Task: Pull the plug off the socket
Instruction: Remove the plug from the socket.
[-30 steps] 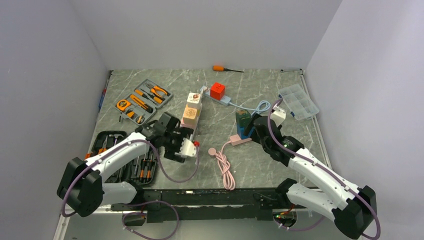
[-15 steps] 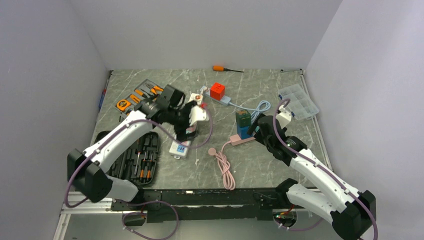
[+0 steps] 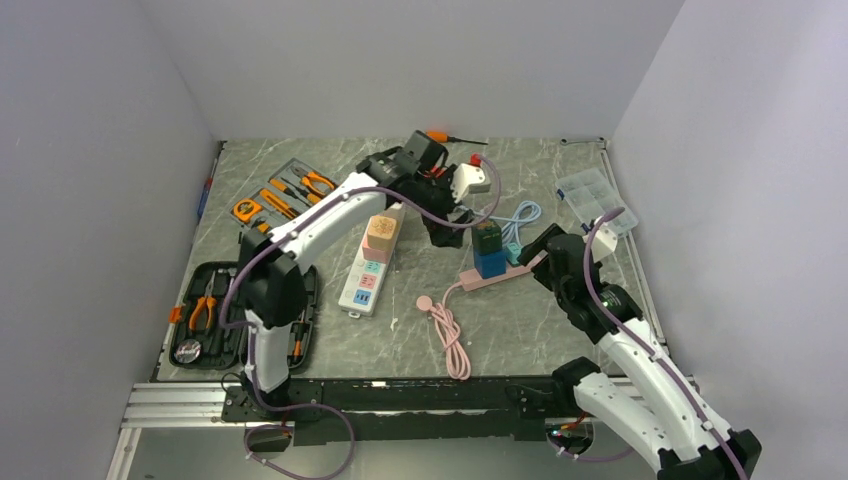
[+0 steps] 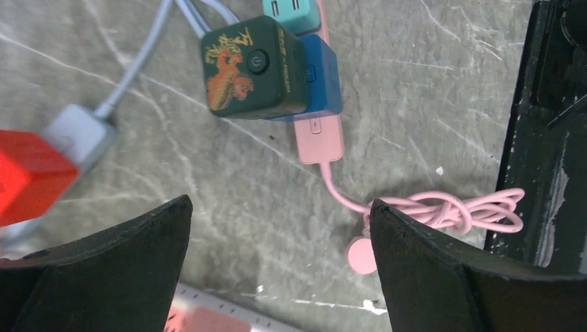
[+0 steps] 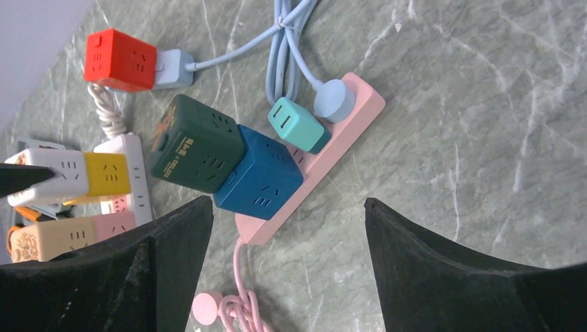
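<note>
A pink power strip [image 3: 492, 278] lies right of centre. A blue cube adapter [image 5: 259, 176] is plugged into it, with a dark green cube [image 5: 197, 142] stacked on that. A teal plug [image 5: 294, 123] and a round light-blue plug [image 5: 334, 100] with its cable sit in the strip further along. My left gripper [image 3: 445, 222] is open and empty, hovering just left of the green cube [image 4: 253, 69]. My right gripper [image 3: 545, 258] is open and empty, just right of the strip, with the cubes ahead of its fingers.
A white power strip [image 3: 365, 275] carries a beige cube [image 3: 381, 230]. A red cube adapter [image 5: 119, 59] lies behind. The pink cable [image 3: 448, 330] coils toward the front. Tool cases [image 3: 285, 195] [image 3: 210, 315] are on the left. A clear organiser [image 3: 595, 195] is at right and an orange screwdriver [image 3: 437, 135] at the back.
My left arm has swung from the white strip at front left to the back middle, beside the green cube. My right gripper has drawn back slightly to the right of the cubes.
</note>
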`<action>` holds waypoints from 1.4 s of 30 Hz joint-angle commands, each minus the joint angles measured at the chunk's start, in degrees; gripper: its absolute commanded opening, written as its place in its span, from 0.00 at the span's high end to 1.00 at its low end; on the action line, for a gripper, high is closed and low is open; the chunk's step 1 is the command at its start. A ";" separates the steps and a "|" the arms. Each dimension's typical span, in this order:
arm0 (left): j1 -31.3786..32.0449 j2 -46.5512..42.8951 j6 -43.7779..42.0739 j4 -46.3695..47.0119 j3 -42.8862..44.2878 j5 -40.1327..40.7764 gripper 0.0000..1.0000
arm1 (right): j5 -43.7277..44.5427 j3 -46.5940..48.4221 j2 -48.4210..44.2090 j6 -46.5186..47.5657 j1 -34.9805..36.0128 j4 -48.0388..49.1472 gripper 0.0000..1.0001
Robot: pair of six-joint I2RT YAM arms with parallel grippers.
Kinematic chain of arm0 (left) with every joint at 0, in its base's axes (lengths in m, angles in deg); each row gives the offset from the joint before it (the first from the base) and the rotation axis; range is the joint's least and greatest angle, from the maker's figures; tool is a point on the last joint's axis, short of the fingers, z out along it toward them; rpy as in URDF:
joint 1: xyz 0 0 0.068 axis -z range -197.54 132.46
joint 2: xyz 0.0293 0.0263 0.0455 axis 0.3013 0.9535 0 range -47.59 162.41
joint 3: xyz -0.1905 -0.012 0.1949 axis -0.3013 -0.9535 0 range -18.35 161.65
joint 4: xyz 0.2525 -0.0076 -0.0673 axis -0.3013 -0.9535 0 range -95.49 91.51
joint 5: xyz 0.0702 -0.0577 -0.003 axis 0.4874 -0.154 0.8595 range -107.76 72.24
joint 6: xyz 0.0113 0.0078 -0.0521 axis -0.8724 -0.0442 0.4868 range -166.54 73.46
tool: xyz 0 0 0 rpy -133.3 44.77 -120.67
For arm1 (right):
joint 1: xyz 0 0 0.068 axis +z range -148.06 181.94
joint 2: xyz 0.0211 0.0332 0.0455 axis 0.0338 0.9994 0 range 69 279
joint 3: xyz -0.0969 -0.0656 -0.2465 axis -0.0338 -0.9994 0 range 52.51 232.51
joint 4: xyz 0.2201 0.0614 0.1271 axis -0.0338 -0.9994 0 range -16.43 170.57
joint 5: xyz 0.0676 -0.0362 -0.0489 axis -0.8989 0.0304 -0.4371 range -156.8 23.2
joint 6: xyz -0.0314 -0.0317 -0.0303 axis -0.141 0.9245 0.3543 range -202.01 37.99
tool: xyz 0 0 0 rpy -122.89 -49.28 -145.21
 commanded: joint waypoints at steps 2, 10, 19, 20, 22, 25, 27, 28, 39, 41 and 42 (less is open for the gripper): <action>0.91 4.82 10.46 7.82 -0.77 -4.68 0.01 | 1.28 2.23 -3.06 0.80 -1.85 -3.31 0.18; 1.02 6.89 15.39 19.21 -3.18 -5.60 0.01 | -1.50 1.75 -1.34 2.92 -4.24 -0.54 0.17; 1.32 8.01 17.68 23.42 -5.89 -7.71 0.01 | -6.55 1.44 3.01 5.32 -9.23 6.49 0.18; 1.31 6.83 17.05 24.92 -7.48 -7.53 0.01 | -7.07 2.23 4.52 5.92 -9.60 7.81 0.20; 1.35 5.57 15.45 25.38 -8.90 -6.74 0.01 | -8.37 3.83 8.01 7.26 -10.08 11.39 0.30; 1.38 4.84 13.54 24.28 -9.77 -5.01 0.01 | -10.71 6.23 13.83 8.93 -10.23 17.72 0.71; 1.45 4.30 12.90 24.90 -11.08 -4.47 0.01 | -12.74 8.21 18.05 9.72 -10.31 21.23 0.94; 1.47 4.24 12.58 24.97 -11.42 -4.46 0.01 | -13.89 9.05 19.80 10.08 -10.32 23.10 0.99; 2.50 6.75 15.78 28.58 -12.36 -15.41 0.01 | -17.31 11.84 29.43 10.57 -10.37 28.85 1.00; 2.89 7.20 16.24 29.31 -12.61 -13.88 0.01 | -16.99 9.96 27.72 10.64 -10.34 28.92 1.00; 2.94 7.29 16.68 29.55 -12.77 -13.04 0.01 | -16.73 8.86 26.66 10.75 -10.49 28.83 1.00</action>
